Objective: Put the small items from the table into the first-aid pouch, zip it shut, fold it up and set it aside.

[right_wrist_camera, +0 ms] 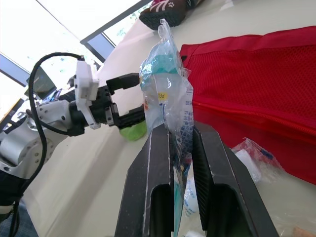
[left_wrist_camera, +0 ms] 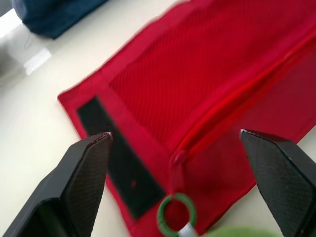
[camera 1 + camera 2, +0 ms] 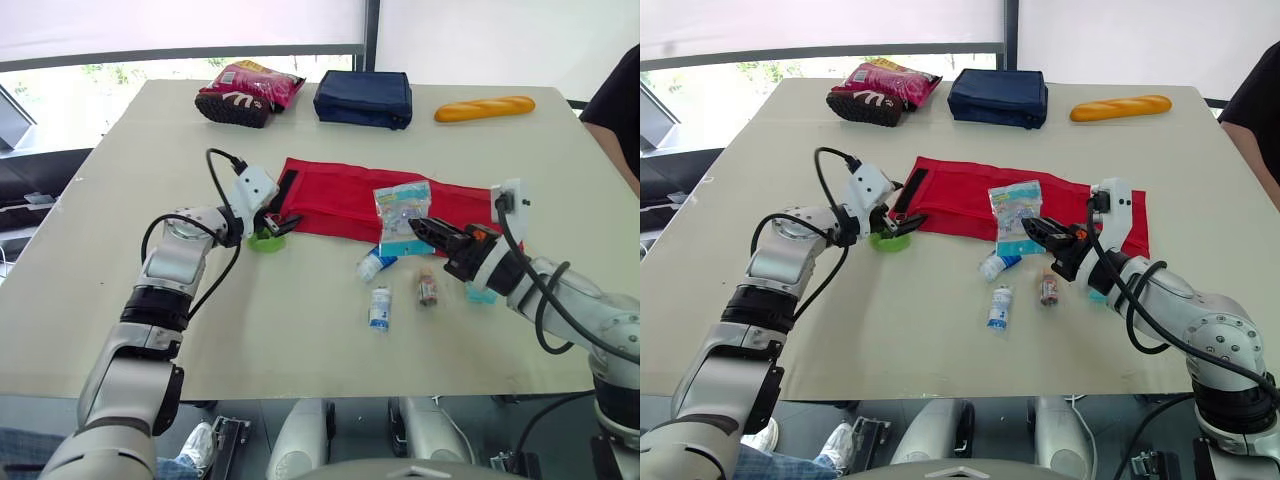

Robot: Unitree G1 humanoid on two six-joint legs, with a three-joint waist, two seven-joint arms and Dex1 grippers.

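Table (image 3: 300,330) carries red pouch (image 3: 340,200), long axis left-right. Right fingers (image 1: 158,187) clamped on clear packet (image 3: 402,215), upright just over pouch's near edge. Left fingers (image 2: 89,168) apart, nearer arm to zipper pull (image 2: 176,158).

Pouch (image 3: 335,198) on table (image 3: 110,300) — bottles (image 3: 379,308) just before it, bag (image 3: 363,98), bread (image 3: 484,108) behind.

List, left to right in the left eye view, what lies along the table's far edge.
pink snack bag → navy blue case → baguette
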